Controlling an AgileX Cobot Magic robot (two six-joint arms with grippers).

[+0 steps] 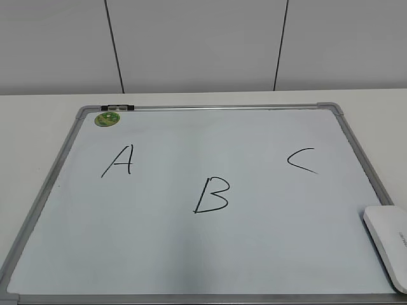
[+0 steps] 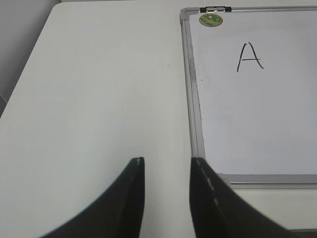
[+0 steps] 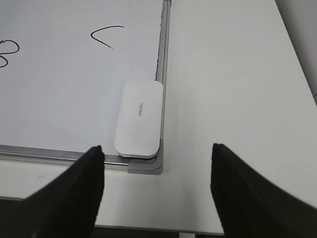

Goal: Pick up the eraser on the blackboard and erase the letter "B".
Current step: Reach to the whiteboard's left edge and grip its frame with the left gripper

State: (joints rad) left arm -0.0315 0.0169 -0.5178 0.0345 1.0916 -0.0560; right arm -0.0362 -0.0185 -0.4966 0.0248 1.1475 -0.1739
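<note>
The blackboard (image 1: 191, 254) is a white board in a silver-grey frame lying flat on the table. A black "B" (image 1: 212, 195) is drawn near its middle, and its right edge shows in the right wrist view (image 3: 7, 52). The white eraser (image 1: 391, 241) lies on the board's near right corner; the right wrist view shows it whole (image 3: 139, 118). My right gripper (image 3: 157, 151) is open and empty, above the table just short of the eraser. My left gripper (image 2: 167, 163) is open and empty beside the board's near left corner. Neither gripper shows in the exterior view.
A black "A" (image 1: 119, 160) is at the board's left and a black "C" (image 1: 301, 160) at its right. A round green magnet (image 1: 107, 118) sits at the far left corner next to a metal clip (image 1: 117, 107). The table's front edge (image 3: 148, 230) lies just below the right gripper.
</note>
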